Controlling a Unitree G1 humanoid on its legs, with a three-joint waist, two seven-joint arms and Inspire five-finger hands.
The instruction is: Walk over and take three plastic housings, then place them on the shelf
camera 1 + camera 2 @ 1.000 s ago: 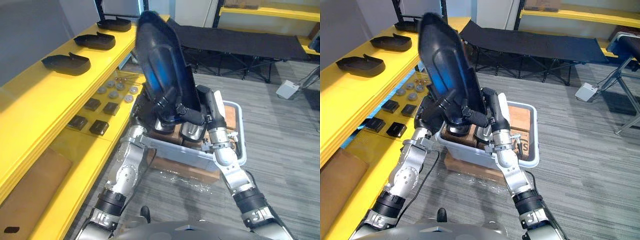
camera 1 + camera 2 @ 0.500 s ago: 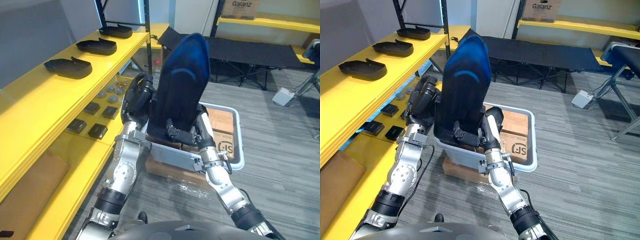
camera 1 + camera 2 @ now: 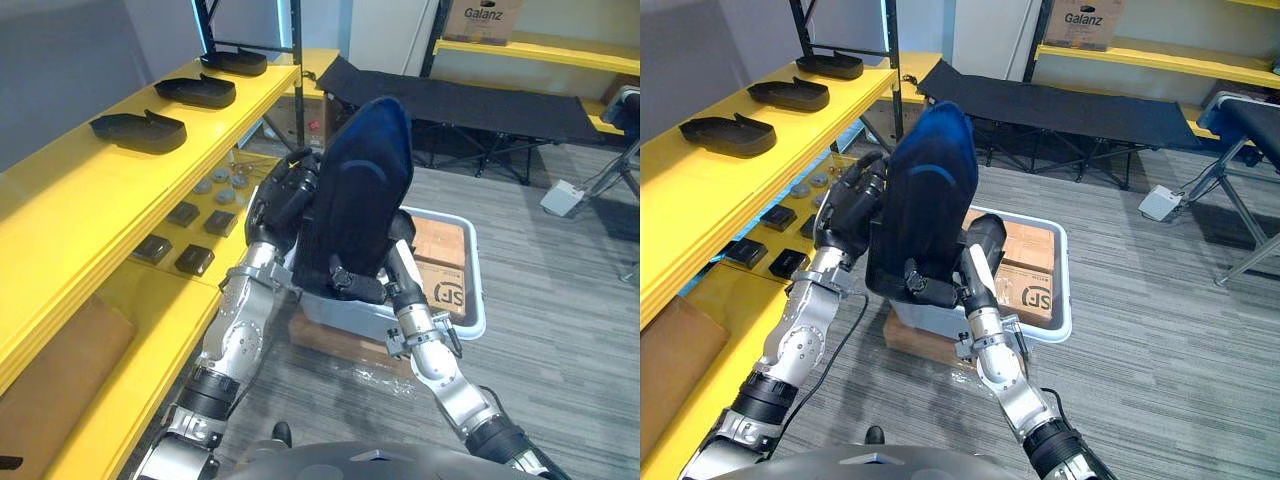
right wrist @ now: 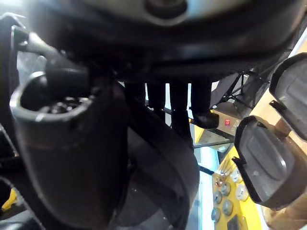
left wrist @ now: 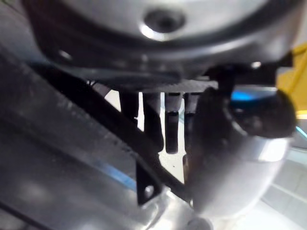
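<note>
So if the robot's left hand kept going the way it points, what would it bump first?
Probably the black housing: the left hand sits right at its side edge, aimed into it, though depth is hard to judge.

Much of the grey bin (image 3: 476, 270) is hidden behind the upright plastic housing (image 3: 360, 190), the left hand (image 3: 285, 197) is partly covered by that housing's edge, the small parts (image 3: 195, 260) on the lower shelf (image 3: 150, 340) cannot be identified, and the left wrist view is blurred.
</note>
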